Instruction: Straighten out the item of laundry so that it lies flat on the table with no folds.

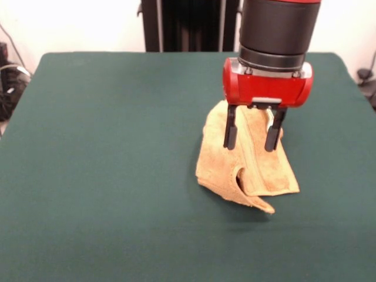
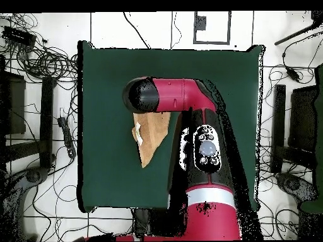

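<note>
Orange-tan towel (image 1: 247,170) folded beneath spread claw (image 1: 252,141); contact unclear

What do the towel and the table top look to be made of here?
The towel: soft orange-tan cloth, likely terry; it looks nappy and matte and folds limply. The table: its top looks like dark green felt-like cloth, flat, matte, no shine.

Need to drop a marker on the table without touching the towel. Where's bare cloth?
Front view: the table is bare across its whole left half and along the near edge below the towel. A narrower bare strip lies right of the towel. It is crowded right of centre: the open gripper hangs in front of the folded towel, with the arm above it.
</note>
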